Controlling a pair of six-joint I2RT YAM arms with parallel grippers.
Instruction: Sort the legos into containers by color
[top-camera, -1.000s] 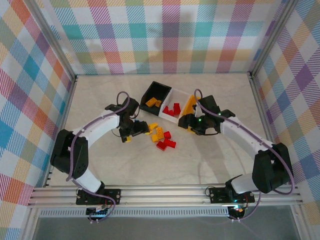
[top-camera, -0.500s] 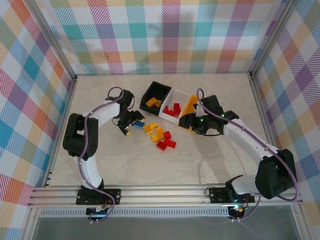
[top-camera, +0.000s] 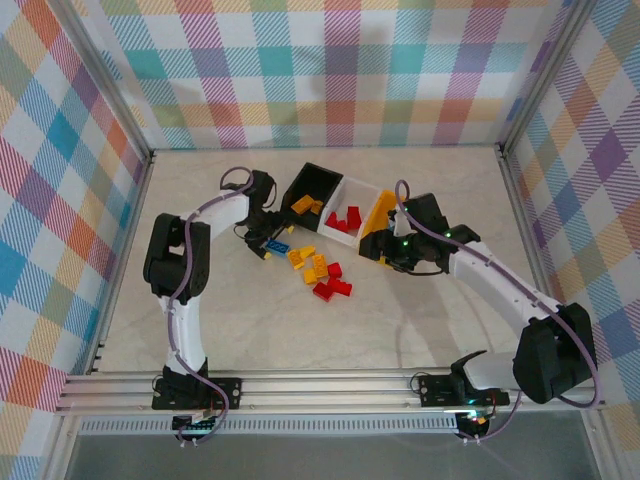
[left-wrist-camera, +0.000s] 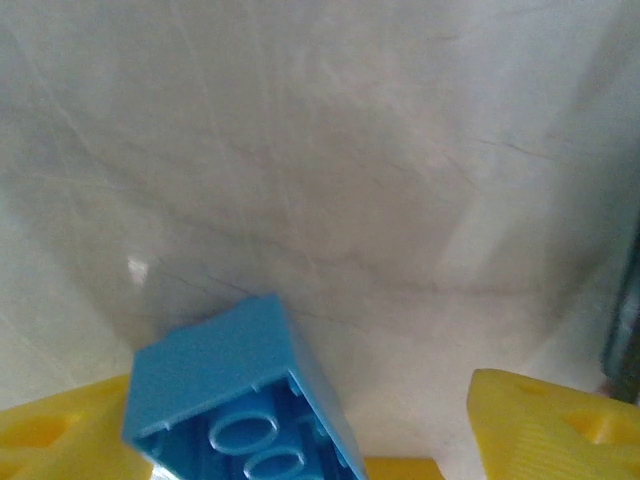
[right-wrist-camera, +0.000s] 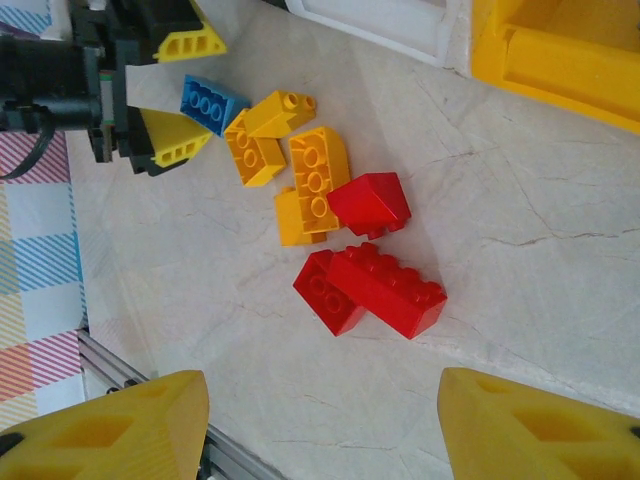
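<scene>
A blue lego (left-wrist-camera: 225, 385) lies upside down on the table between my left gripper's (left-wrist-camera: 300, 415) yellow fingers. It rests against the left finger (left-wrist-camera: 60, 430), and a gap separates it from the right finger (left-wrist-camera: 545, 420). From above, that gripper (top-camera: 266, 243) and the blue brick (top-camera: 277, 245) sit just left of a loose pile of yellow legos (top-camera: 312, 263) and red legos (top-camera: 332, 288). My right gripper (right-wrist-camera: 320, 430) hangs open and empty above the table near the red bricks (right-wrist-camera: 385, 290). The black container (top-camera: 310, 180) holds yellow bricks and the white container (top-camera: 352, 192) red ones. Beside them is the yellow container (top-camera: 380, 208).
The three bins stand in a row at the back centre, with my right gripper (top-camera: 380, 252) close to the yellow one's front. Metal frame rails and checkered walls enclose the table. Bare marble surface lies in front of the pile and to the far left.
My left arm has swung back and straightened, and its gripper has shifted slightly away from me around the blue brick. Its jaws have narrowed. The right gripper has hardly moved.
</scene>
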